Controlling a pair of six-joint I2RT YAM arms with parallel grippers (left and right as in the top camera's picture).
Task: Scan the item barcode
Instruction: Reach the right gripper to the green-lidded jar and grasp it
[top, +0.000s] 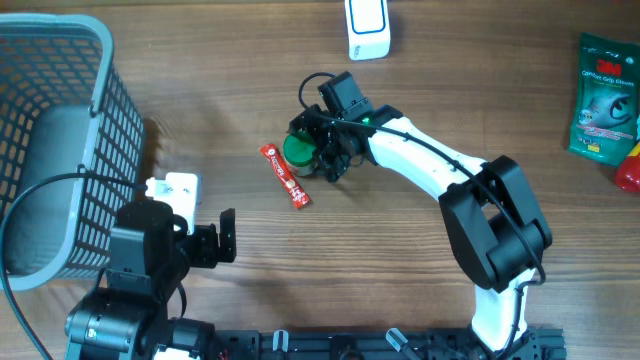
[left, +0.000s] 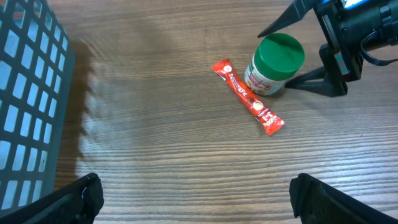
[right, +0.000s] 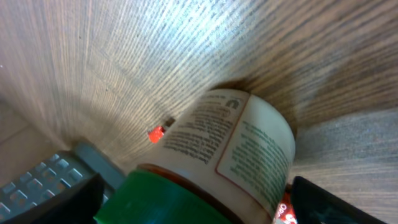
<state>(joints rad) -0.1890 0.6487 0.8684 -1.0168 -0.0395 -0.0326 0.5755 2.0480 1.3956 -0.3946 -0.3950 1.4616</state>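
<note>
grasping step: right gripper (left: 275, 60) wide astride green-lidded jar (left: 278, 53), unpinched; left gripper (left: 199, 202) wide. next: close, lift toward one o'clock scanner (top: 367, 28).

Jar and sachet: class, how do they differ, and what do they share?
The jar stands upright; the sachet lies flat. The jar is round with a green lid; the sachet is a thin red strip. The right gripper straddles the jar; the sachet lies outside it. Both rest on the table.
</note>
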